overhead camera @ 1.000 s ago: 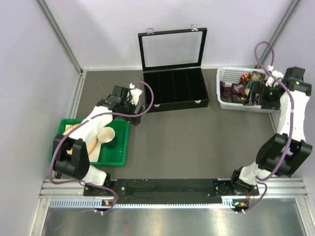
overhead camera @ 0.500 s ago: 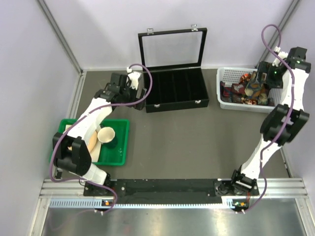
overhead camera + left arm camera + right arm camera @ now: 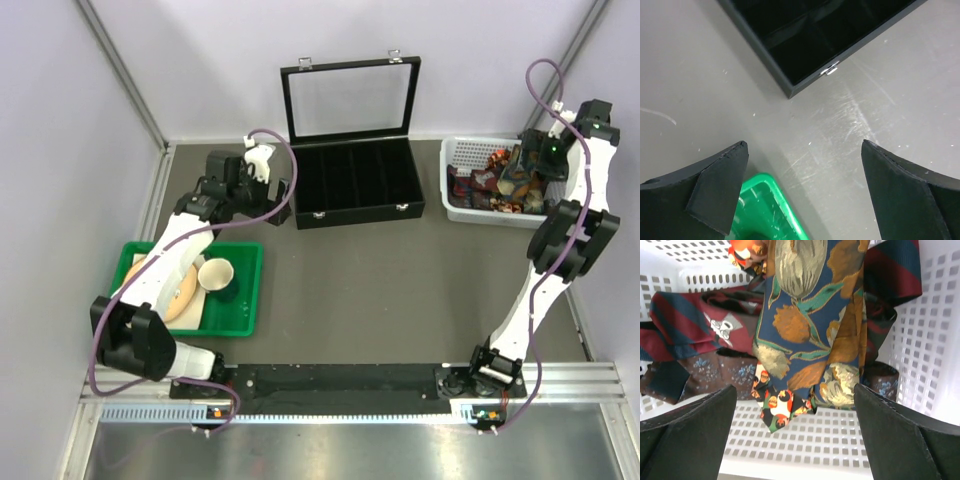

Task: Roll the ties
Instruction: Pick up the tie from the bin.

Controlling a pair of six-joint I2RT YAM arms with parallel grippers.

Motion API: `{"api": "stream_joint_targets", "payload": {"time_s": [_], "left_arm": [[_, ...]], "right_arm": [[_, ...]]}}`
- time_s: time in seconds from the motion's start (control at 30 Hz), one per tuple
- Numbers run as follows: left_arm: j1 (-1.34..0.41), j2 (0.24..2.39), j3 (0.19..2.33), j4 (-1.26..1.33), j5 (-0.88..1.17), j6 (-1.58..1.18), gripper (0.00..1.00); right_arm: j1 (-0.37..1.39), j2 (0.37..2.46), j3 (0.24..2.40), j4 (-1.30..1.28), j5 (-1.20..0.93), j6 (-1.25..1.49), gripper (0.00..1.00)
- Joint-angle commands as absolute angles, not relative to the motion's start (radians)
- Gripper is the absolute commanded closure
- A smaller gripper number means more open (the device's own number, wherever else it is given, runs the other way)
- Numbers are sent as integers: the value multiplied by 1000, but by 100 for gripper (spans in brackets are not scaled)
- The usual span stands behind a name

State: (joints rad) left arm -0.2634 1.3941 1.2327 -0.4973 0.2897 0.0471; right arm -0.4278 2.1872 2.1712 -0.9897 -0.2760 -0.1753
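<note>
Right gripper [image 3: 795,390] wide open, empty, above ties [image 3: 805,325] heaped in white basket [image 3: 925,355]; left gripper [image 3: 804,145] wide open, empty, near black case [image 3: 805,45] corner

**Twin arms poised, fingers spread wide**

The left arm [image 3: 175,250] reaches forward from its base, the left hand [image 3: 804,145] hovering just off the front left corner of the black case [image 3: 360,212], fingers parted and holding nothing. The right arm [image 3: 560,240] stands tall, well to the right of the case, the right hand [image 3: 795,388] pointing downward, likewise parted and empty.
</note>
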Motion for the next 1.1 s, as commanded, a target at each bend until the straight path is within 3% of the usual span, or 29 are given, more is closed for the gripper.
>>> {"api": "stream_joint_targets", "payload": {"time_s": [0.0,0.7,1.07], "left_arm": [[-264,1356,1195,-391,364,49,1],[-264,1411,1186,-377,410,32,1],[-262,1442,1193,-379,416,26,1]], "right_arm": [[-426,2224,2250,-957,-273,-184,1],[-426,2416,2379,-790,-265,-138,2],[-419,2457,2419,-733,-295,-110,23]]}}
